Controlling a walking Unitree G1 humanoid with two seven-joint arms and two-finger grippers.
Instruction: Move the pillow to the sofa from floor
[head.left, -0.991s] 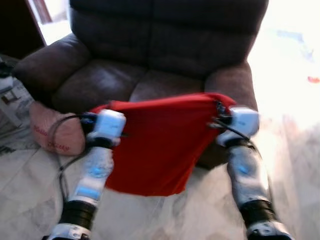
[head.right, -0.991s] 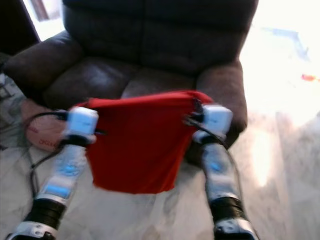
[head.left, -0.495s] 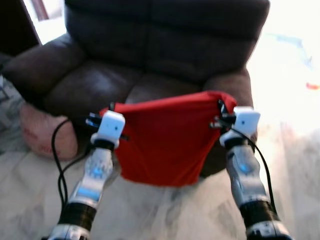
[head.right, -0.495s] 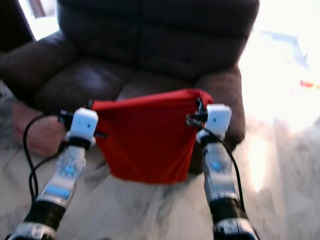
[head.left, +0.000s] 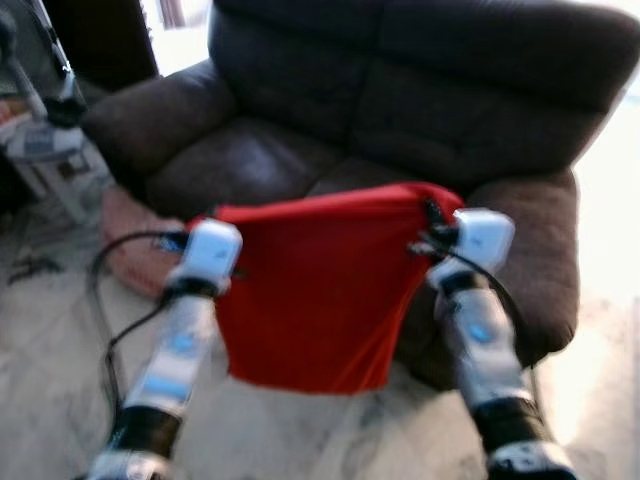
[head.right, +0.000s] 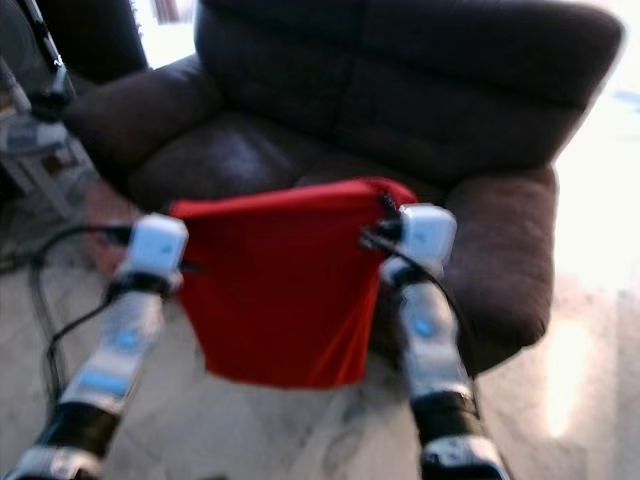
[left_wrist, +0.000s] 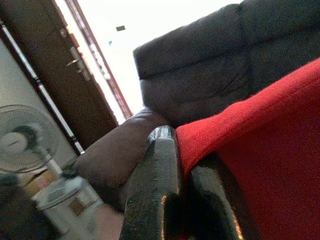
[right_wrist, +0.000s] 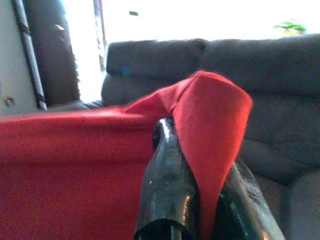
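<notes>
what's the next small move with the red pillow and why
Probably carry the red pillow forward and a little up over the sofa seat. The left gripper and right gripper each pinch a top corner, and its lower edge hangs below the seat front, over the floor.

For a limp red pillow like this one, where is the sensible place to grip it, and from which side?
By its two upper corners, one from each outer side, as here. The red pillow hangs slack like cloth, so pinching both corners keeps the top edge spread. The left gripper and right gripper each have fabric clamped between their fingers, with the pillow in front of the brown sofa.
</notes>
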